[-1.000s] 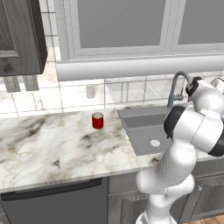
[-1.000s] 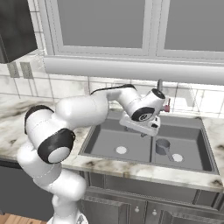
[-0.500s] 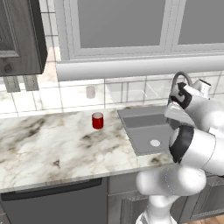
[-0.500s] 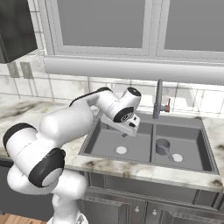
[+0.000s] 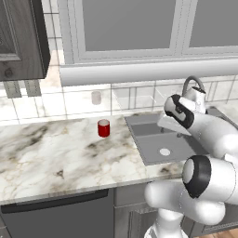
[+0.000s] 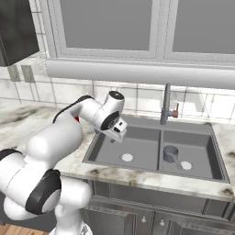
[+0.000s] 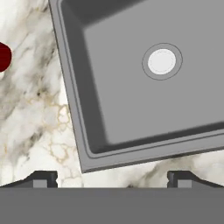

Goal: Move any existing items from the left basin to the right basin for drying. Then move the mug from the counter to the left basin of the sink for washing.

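The grey handled cup (image 6: 170, 153), the existing item, stands in the darker right basin (image 6: 195, 146) near its drain. The left basin (image 6: 140, 146) (image 7: 131, 96) holds nothing but its pale drain disc (image 7: 162, 61). My gripper (image 6: 118, 134) (image 7: 111, 180) hangs open and empty over the left basin's counter-side edge, looking down. The red mug (image 5: 103, 128) stands upright on the marble counter (image 5: 56, 153), left of the sink, and shows at the left edge of the hand view as the mug (image 7: 3, 56).
The arched grey tap (image 6: 165, 104) with a red mark rises behind the divider of the sink. The mug's pale reflection shows in the tiled wall behind the mug. A dark upper cabinet (image 5: 21, 42) hangs at the far left.
The arm has swung left from above the sink's divider near the tap to the left basin's counter-side edge. The gripper stayed open. The grey cup has not moved.
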Controlling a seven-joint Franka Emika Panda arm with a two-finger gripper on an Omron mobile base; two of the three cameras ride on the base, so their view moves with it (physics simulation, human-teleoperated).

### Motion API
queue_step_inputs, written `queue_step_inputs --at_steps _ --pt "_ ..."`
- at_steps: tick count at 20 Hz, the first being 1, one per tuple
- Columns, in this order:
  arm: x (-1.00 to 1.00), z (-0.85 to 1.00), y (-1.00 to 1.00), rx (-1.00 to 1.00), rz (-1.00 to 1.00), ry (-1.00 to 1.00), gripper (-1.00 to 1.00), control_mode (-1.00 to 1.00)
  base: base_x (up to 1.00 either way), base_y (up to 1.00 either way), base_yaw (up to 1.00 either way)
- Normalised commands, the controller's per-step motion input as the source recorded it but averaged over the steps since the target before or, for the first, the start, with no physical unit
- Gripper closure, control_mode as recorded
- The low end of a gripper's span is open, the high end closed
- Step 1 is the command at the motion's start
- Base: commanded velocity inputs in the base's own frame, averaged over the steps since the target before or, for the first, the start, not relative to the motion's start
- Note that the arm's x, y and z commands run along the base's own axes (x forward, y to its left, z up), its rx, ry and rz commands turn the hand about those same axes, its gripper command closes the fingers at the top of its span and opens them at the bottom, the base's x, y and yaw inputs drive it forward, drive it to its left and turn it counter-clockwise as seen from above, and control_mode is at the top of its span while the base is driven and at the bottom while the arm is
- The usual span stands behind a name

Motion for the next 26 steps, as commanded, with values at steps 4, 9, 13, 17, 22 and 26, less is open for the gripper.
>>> queue_step_inputs --at_steps 4,9,13,17,22,26 --pt "0.0 0.0 0.67 -0.07 -0.06 0.0 -1.0 -1.0 0.0 0.0 0.0" --pt "0.0 0.0 0.66 -0.09 -0.06 0.0 -1.0 -1.0 0.0 0.0 0.0" --pt "0.04 0.0 0.59 -0.1 -0.04 0.0 -1.0 -1.0 0.0 0.0 0.0" --pt "0.07 0.0 0.57 -0.11 -0.02 0.0 -1.0 -1.0 0.0 0.0 0.0" --pt "0.08 0.0 0.56 -0.13 -0.01 0.0 -1.0 -1.0 0.0 0.0 0.0" --pt "0.1 0.0 0.47 -0.15 0.0 -0.04 -1.0 -1.0 0.0 0.0 0.0"
